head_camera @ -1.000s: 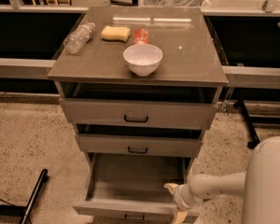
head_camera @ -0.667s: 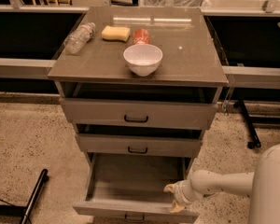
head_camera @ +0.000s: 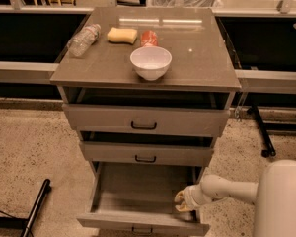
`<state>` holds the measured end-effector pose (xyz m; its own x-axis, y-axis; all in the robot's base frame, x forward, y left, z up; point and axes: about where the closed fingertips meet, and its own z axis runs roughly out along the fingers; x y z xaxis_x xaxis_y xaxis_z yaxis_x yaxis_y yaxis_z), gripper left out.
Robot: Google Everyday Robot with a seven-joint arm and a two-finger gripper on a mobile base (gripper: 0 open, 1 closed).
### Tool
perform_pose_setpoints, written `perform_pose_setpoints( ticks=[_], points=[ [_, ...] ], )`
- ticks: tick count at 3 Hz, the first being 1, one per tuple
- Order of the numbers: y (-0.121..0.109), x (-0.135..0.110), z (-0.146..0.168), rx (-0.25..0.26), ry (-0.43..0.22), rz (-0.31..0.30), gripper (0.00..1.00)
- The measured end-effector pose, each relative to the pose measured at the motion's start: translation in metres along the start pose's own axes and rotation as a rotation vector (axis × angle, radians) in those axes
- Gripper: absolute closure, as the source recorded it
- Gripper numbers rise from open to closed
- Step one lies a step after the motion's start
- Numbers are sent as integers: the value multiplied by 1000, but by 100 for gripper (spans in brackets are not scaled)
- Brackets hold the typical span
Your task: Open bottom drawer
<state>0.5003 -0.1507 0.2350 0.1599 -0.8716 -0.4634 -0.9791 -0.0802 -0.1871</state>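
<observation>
The bottom drawer (head_camera: 138, 194) of the grey-brown cabinet is pulled far out, showing its plain grey inside. Its front panel with the small black handle (head_camera: 142, 229) lies at the lower edge of the camera view. My gripper (head_camera: 184, 201) comes in from the right on a white arm and sits over the drawer's right front corner, just behind the front panel. It has the drawer's edge in it.
Above are the middle drawer (head_camera: 146, 154) and the top drawer (head_camera: 144, 121), both slightly out. A white bowl (head_camera: 150, 62), yellow sponge (head_camera: 122, 35), red can (head_camera: 149, 37) and plastic bottle (head_camera: 83, 39) rest on the cabinet top (head_camera: 202, 58). A black pole (head_camera: 35, 207) lies on the floor at left.
The arm has moved slightly down and to the left, and the gripper has shifted a little along the drawer's right front corner. The drawer stays open about as before.
</observation>
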Motion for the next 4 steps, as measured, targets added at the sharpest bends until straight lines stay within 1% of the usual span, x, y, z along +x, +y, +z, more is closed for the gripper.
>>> perform_pose_setpoints(
  ticks=[1,2,3,4],
  points=[
    [4,25,28,-46,9,59,63],
    [17,49,46,-84,-16,143,64],
    [36,57,48,-128,-49,214,64],
    [57,55,46,-165,-56,261,64]
  ],
)
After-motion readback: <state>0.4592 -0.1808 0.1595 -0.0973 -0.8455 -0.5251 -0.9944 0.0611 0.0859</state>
